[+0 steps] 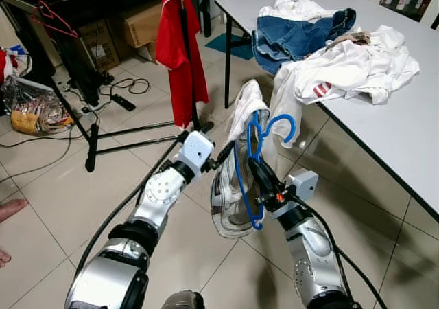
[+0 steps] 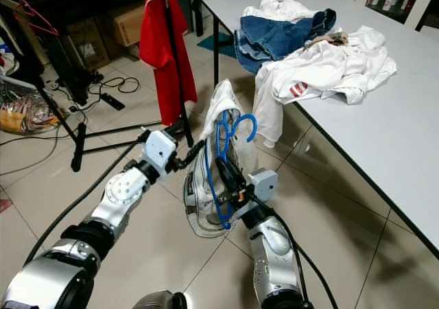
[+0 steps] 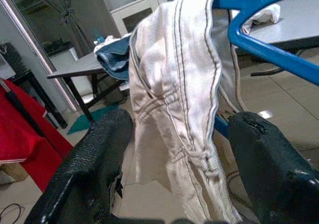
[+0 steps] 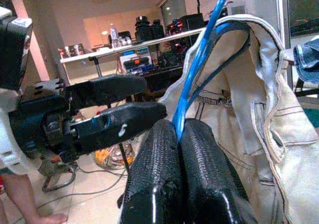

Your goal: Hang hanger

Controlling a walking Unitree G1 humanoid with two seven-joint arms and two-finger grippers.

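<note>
Right gripper (image 4: 177, 134) is pinching the blue hanger (image 1: 255, 159) carrying a pale garment (image 3: 174, 99) (wrist view confirming), while left gripper (image 3: 172, 149) is gaping wide beside it.

Open tiled floor (image 1: 48, 185) lies left of the claws, while ahead the black rack (image 1: 185, 62) with its red shirt (image 1: 180, 55) and, to the right, the table (image 1: 384, 130) edge with overhanging white clothes (image 1: 343, 72) hem the way.
</note>
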